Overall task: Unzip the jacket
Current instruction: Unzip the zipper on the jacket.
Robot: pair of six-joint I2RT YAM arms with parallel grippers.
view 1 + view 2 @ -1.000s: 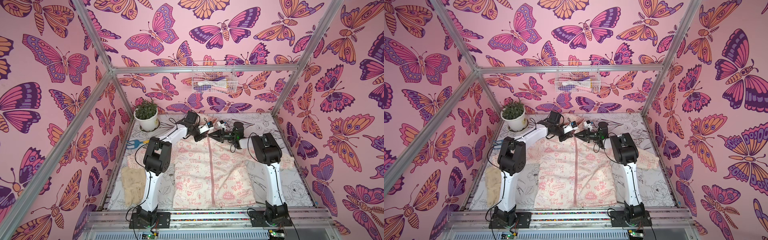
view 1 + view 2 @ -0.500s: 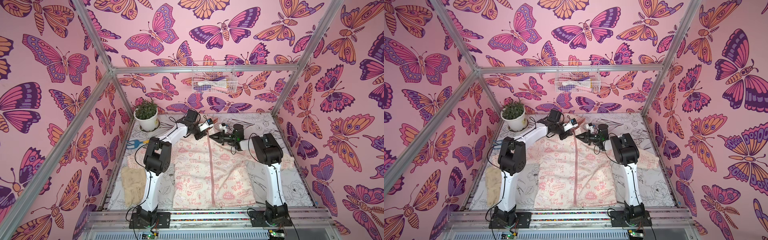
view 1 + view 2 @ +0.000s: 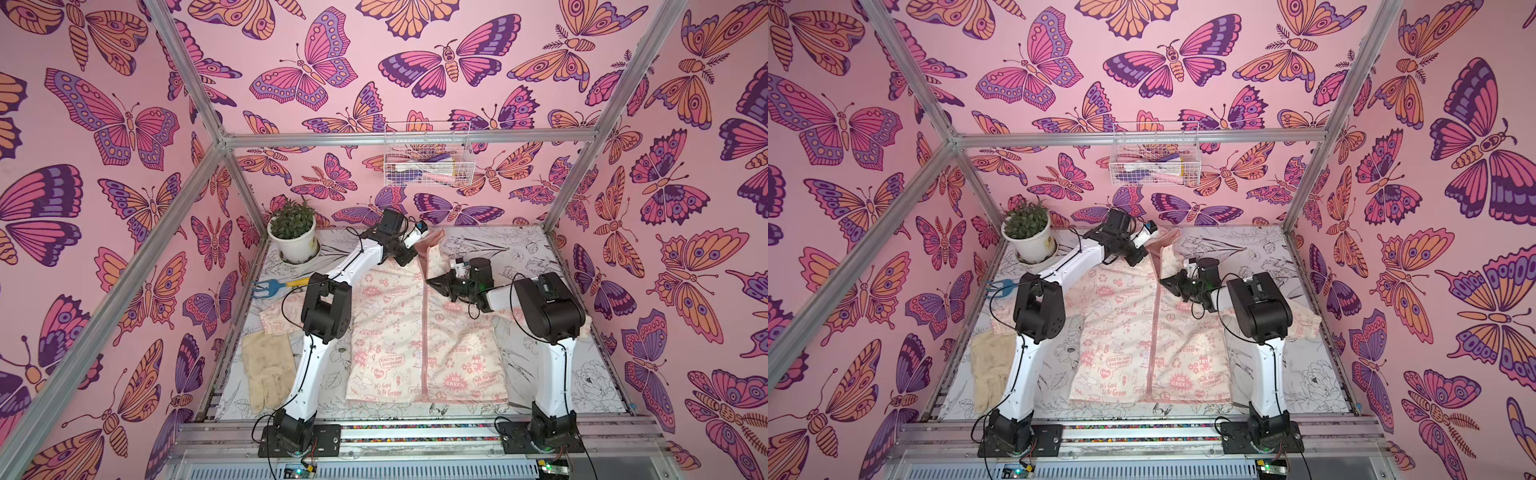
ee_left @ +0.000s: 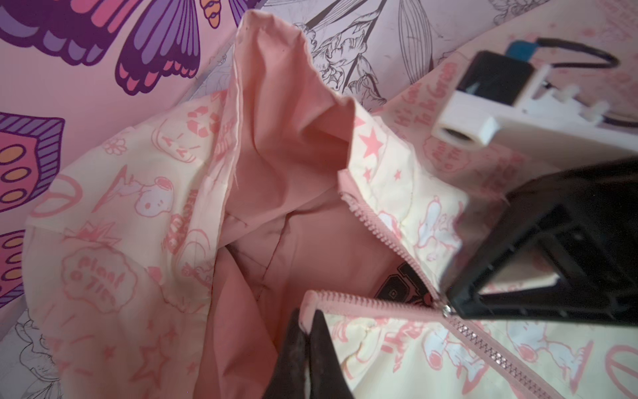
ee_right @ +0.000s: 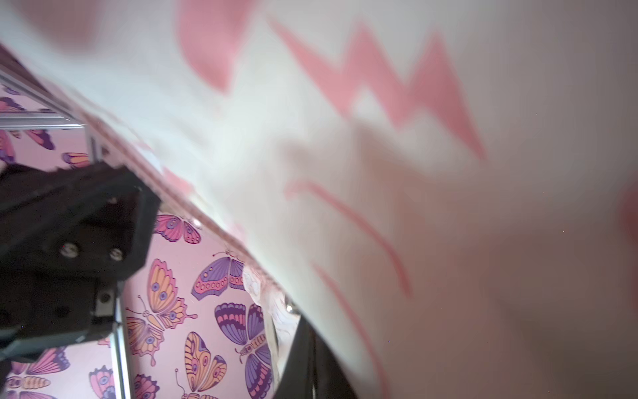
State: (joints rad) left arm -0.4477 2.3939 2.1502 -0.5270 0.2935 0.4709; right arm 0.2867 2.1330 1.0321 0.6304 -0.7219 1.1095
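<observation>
Left wrist view showed the jacket (image 4: 138, 207) unzipped only near the collar. The left gripper (image 4: 307, 321) pinched its edge at lower centre, the right gripper (image 4: 455, 305) clamped the slider (image 4: 446, 308), and most of the zipper (image 4: 490, 352) was left.

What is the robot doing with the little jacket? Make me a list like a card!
Jacket: flat on the table, front up
Zipper: open only at the collar, closed below
Left gripper: shut on the collar edge beside the zipper
Right gripper: shut on the zipper pull
Also there: glove, potted plant, blue rake, hanging wire basket
</observation>
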